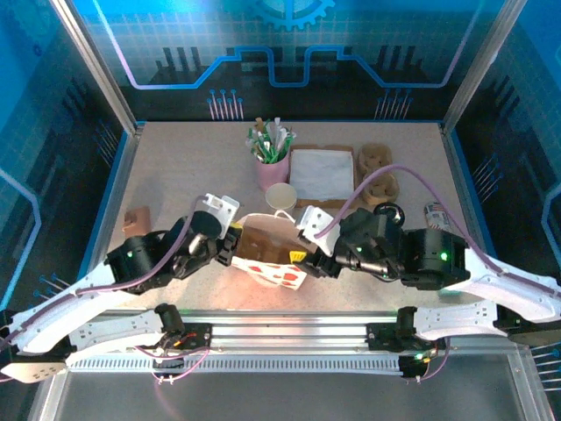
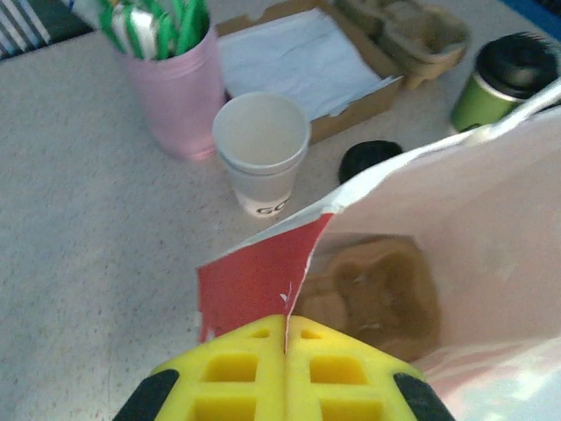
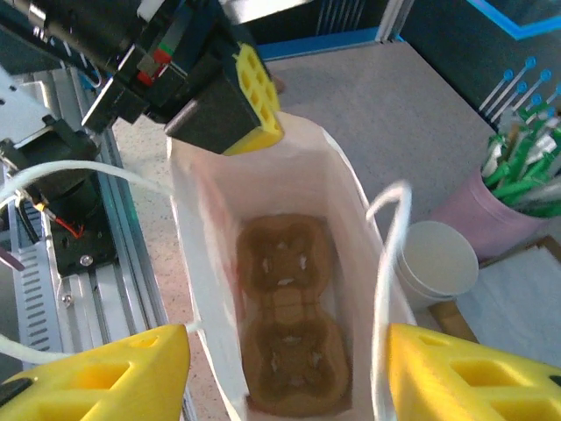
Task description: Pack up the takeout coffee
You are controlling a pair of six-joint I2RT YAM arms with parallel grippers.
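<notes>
A white paper cup [image 1: 280, 197] [image 2: 261, 149] [image 3: 434, 263] with lettering stands upright and empty on the table just behind a white paper bag [image 1: 279, 274] [image 2: 456, 202] [image 3: 197, 254] with red hearts. The bag stands open with a brown cup carrier [image 3: 285, 324] [image 2: 377, 294] lying in its bottom. My left gripper [image 1: 235, 247] [image 2: 287, 329] [image 3: 252, 96] is shut on the bag's rim. My right gripper [image 1: 302, 260] [image 3: 285, 377] is open over the bag's mouth, one yellow finger on each side, with a bag handle [image 3: 386, 263] by its right finger.
A pink cup of green-and-white sticks [image 1: 272, 162] [image 2: 171, 88] stands behind the white cup. A box of napkins [image 1: 323, 174] [image 2: 298, 57], spare brown carriers [image 1: 377, 171], a black lid [image 2: 368, 158] and the green takeout coffee cup with its black lid lie to the right.
</notes>
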